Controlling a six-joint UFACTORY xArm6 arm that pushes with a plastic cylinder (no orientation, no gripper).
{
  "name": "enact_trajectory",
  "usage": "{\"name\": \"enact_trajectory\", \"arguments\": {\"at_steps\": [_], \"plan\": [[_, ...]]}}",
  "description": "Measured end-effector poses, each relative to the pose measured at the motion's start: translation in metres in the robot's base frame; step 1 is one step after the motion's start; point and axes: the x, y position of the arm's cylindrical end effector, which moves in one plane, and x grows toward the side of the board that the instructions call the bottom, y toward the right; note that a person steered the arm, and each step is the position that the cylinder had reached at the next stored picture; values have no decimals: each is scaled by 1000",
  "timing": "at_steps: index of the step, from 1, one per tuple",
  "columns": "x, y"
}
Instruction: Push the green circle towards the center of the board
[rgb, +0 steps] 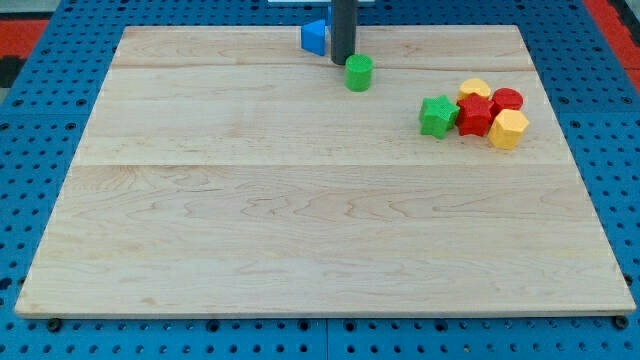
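Observation:
The green circle (359, 73) sits on the wooden board (300, 200) near the view's top, a little right of the middle. My tip (342, 62) stands just up and left of the green circle, touching or nearly touching it. The rod rises out of the view's top. A blue block (314, 38), partly hidden by the rod, lies just left of it near the board's top edge.
A cluster lies at the view's upper right: a green star (437, 116), a red star (474, 115), a red block (507, 99), a yellow block (474, 89) and a yellow hexagon (509, 129). Blue pegboard surrounds the board.

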Motion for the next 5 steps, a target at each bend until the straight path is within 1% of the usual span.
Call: {"name": "enact_trajectory", "arguments": {"at_steps": [1,2,3,5], "plan": [[-5,5],[-7,46],[5,59],[10,-11]]}}
